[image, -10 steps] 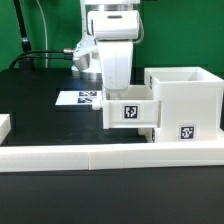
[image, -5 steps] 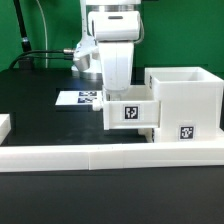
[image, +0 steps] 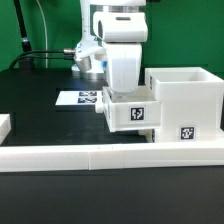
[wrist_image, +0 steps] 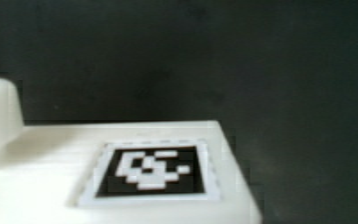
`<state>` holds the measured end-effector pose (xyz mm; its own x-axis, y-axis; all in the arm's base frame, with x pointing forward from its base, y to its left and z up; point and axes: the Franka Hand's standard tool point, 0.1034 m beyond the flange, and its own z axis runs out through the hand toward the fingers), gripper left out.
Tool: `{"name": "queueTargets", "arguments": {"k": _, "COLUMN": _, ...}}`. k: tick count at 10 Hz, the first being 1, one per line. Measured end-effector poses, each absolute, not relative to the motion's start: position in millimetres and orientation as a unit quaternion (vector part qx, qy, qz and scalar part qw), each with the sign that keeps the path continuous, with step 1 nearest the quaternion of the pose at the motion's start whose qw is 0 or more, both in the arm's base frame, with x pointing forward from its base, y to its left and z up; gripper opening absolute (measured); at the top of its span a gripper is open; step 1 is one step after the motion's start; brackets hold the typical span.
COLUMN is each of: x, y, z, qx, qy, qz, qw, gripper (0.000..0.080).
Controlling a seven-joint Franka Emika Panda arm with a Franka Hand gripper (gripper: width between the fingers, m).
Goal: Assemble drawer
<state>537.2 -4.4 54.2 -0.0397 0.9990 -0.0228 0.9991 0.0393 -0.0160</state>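
Exterior view, gripper: the white two-finger gripper (image: 123,88) is lowered into the small white plastic box tray with a black-and-white tag on its front (image: 131,112); the fingertips are hidden by the tray wall, so grip and opening cannot be told.
Change: compared with half a second ago, arm and tray are shifted toward the exterior view's right, nearer the casing, and the tray's tag now sits further right.
Meaning: judged as the tray being moved to the casing for insertion; seating is not confirmed.
Casing: the large white cubic plastic casing (image: 186,98), tag low on its front, stands at the exterior view's right, the tray touching or overlapping its side.
Surroundings: the flat white marker board (image: 78,98) lies behind the tray; the long low white border wall (image: 100,155) runs across the front on the black table (image: 40,115).
Wrist view: only a white surface with a blurred tag (wrist_image: 153,170) is shown, presumably the tray's; no fingers are in frame.
Hidden: tray-to-casing contact and the casing's opening cannot be made out.
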Motion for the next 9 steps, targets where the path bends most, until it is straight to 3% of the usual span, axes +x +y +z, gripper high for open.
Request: {"name": "queueTargets", "arguments": {"k": 9, "x": 537.6, "y": 13.2, "z": 55.1, "qx": 0.730, "qy": 0.683, "qz": -0.010, "qw": 0.004, "gripper": 0.0044}}
